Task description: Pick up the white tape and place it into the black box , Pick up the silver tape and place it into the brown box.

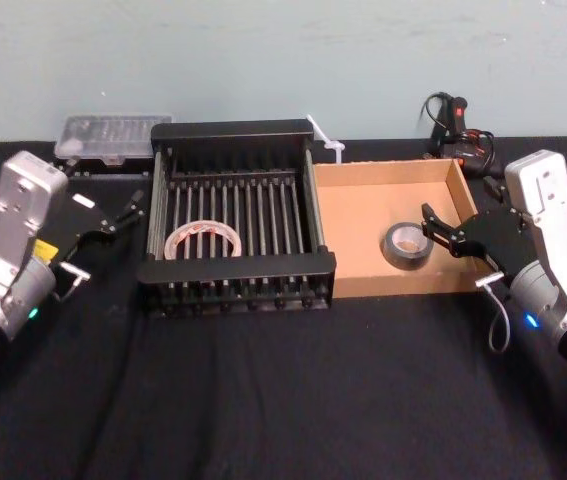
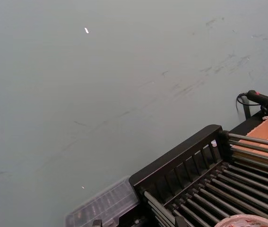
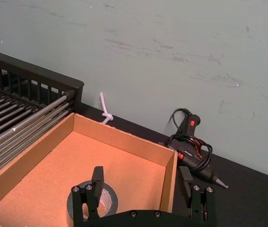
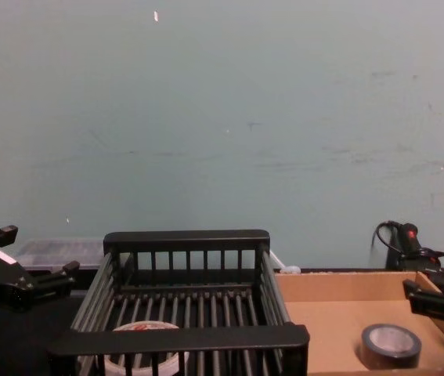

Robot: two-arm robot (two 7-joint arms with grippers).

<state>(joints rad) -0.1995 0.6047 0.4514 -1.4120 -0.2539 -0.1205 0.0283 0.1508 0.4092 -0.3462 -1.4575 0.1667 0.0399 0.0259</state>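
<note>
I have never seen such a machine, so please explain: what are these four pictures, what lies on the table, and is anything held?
This is a robot with two arms, each ending in a gripper. One picture looks down from its head, one looks forward from its chest, two are taken from its wrists. On the table stand a black box, with the white tape inside, and beside it a brown box, with the silver tape inside. The left gripper hangs left of the black box; the right gripper is at the brown box's right side. Both have open jaws and hold nothing.
</note>
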